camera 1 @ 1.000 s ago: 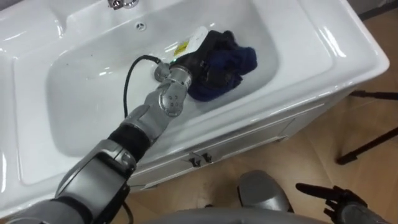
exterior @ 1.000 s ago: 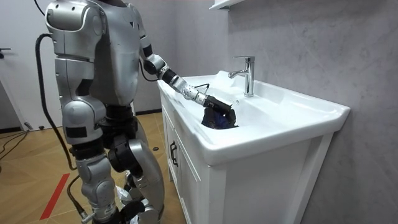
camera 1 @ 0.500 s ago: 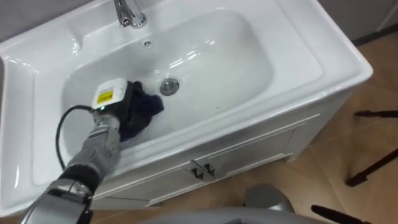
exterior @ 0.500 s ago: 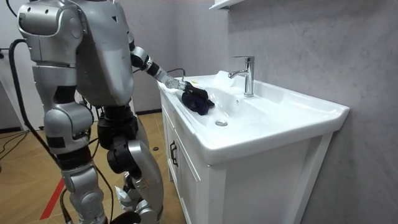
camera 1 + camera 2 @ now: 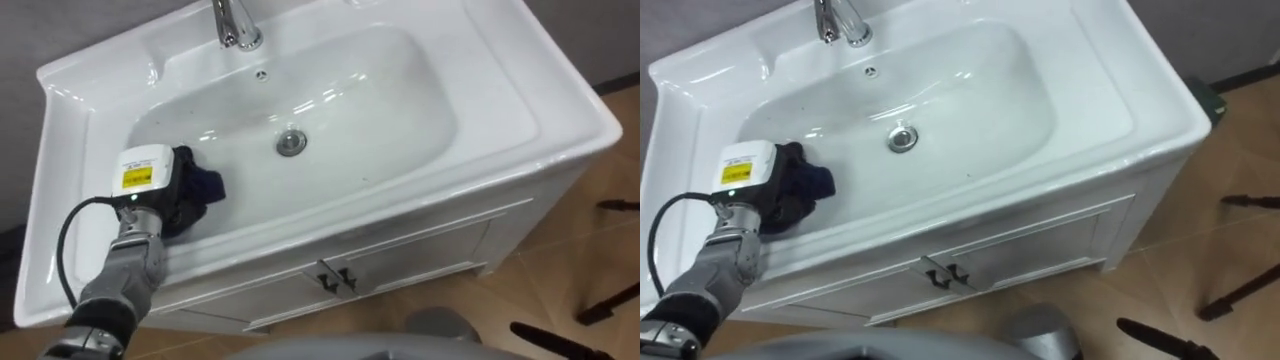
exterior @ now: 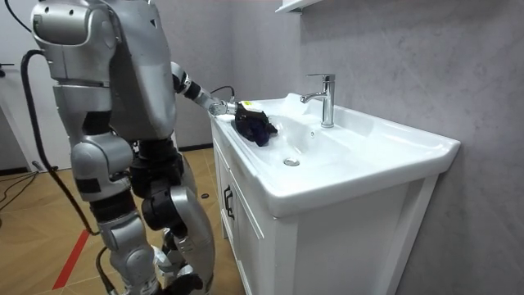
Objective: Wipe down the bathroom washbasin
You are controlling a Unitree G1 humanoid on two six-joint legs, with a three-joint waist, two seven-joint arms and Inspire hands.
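A white basin (image 5: 400, 90) is set in a white vanity top, with a round drain (image 5: 291, 143) at its middle. A dark blue cloth (image 5: 205, 186) lies bunched on the basin's left slope. My left hand (image 5: 172, 196) is shut on that cloth, palm down, with its forearm coming up from the lower left. In the room view the hand (image 6: 233, 109) and cloth (image 6: 256, 129) sit at the basin end nearest my body. My right hand (image 5: 545, 336) hangs low at the lower right, away from the basin, its fingers straight.
A chrome tap (image 5: 236, 22) stands behind the basin. Below the front edge are cabinet doors with two small handles (image 5: 335, 281). Dark tripod legs (image 5: 618, 205) rest on the wooden floor at the right. A grey wall runs behind the vanity.
My left hand has dragged the cloth from the basin's right side, past the drain, to its left end. The eye views have shifted and my body has turned.
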